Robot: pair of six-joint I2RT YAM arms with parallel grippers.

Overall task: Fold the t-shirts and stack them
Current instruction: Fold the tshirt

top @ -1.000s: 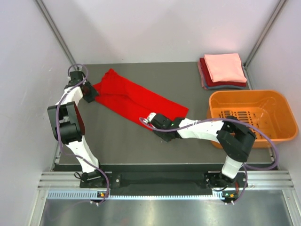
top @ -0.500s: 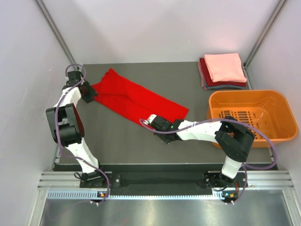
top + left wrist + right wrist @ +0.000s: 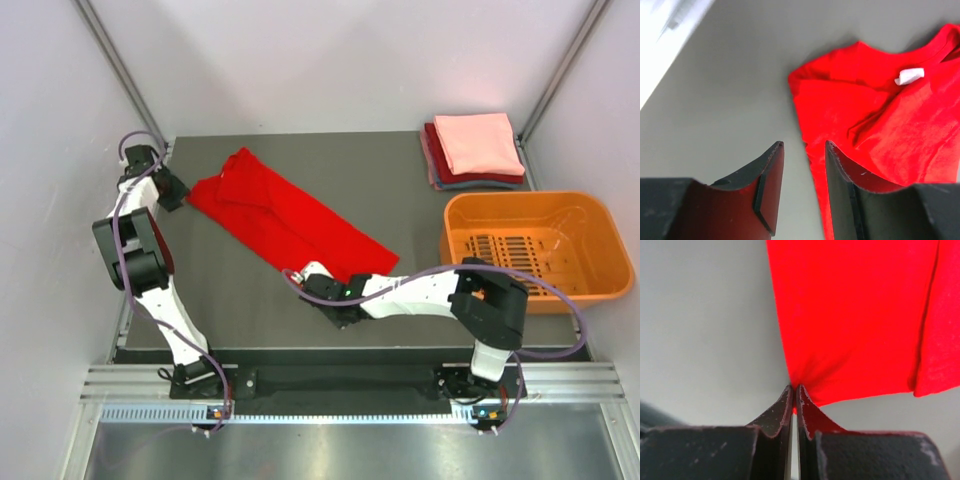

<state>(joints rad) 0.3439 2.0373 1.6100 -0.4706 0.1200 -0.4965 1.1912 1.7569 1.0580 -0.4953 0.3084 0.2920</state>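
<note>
So, right gripper (image 3: 793, 390): clenched on the near hem corner of the bright red cloth t-shirt (image 3: 285, 215). The cloth puckers into its closed fingertips.
Cloth ahead of the right gripper: it spreads flat ahead and to the right of the fingertips. A lengthwise fold edge runs further right.
Room beside the right gripper: bare dark grey table (image 3: 250, 300) lies to the left of the fingertips. More bare table runs behind the gripper to the near edge.
Left gripper (image 3: 802, 147): released, its fingers apart and gripping nothing. Bare table shows in the gap between them.
Cloth at the left gripper: the shirt's outer edge runs just past the right finger. Whether that finger touches the cloth cannot be told.
White neck label (image 3: 910, 76): ahead and to the right of the left gripper, at the collar.
Room beside the left gripper: open table lies ahead and to its left, up to the pale wall at the table's side edge.
Lie of the shirt: a long narrow band, folded lengthwise. It stretches diagonally from one gripper to the other, collar end by the left gripper and hem end in the right.
Stack of folded t-shirts (image 3: 478, 148): at the far right corner of the table, well apart from both grippers. A salmon-pink square lies on top, with dark red and grey-blue edges showing under it.
Orange plastic basket (image 3: 540, 200): just on the near side of the stack, well to the right of the right gripper. The right arm's elbow stands in front of its near left corner.
</note>
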